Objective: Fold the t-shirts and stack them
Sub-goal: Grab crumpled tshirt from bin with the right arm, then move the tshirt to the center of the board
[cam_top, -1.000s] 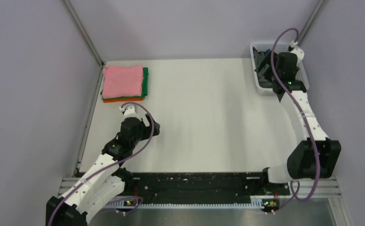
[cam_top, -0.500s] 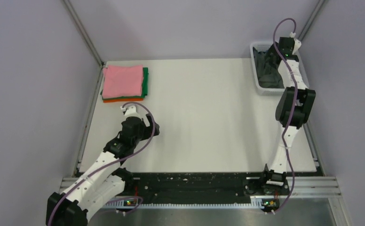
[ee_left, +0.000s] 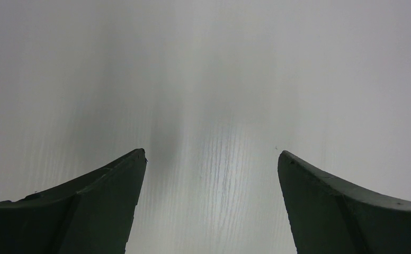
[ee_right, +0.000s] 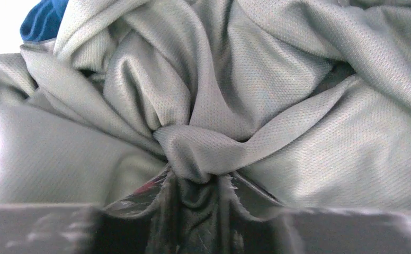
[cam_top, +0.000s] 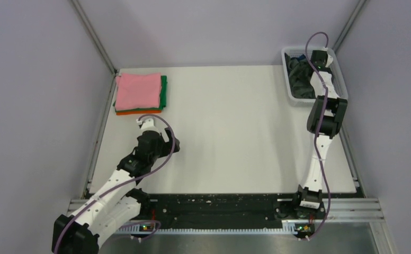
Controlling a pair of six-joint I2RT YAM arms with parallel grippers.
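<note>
A folded stack lies at the table's far left: a pink t-shirt on top, a green one under it and an orange one at the bottom. A crumpled dark grey t-shirt fills the white basket at the far right. My right gripper reaches down into the basket, its jaws pinching a bunched fold of the grey t-shirt. A bit of dark blue t-shirt shows beside it. My left gripper hangs open over bare table, holding nothing.
The left arm rests low over the near-left part of the white table, below the stack. The right arm stands tall along the right edge. Grey walls and metal posts close in the sides and back.
The right arm has stretched out and lowered its gripper into the basket, and its jaws have closed from wide open onto the grey cloth. The left arm has stayed put.
</note>
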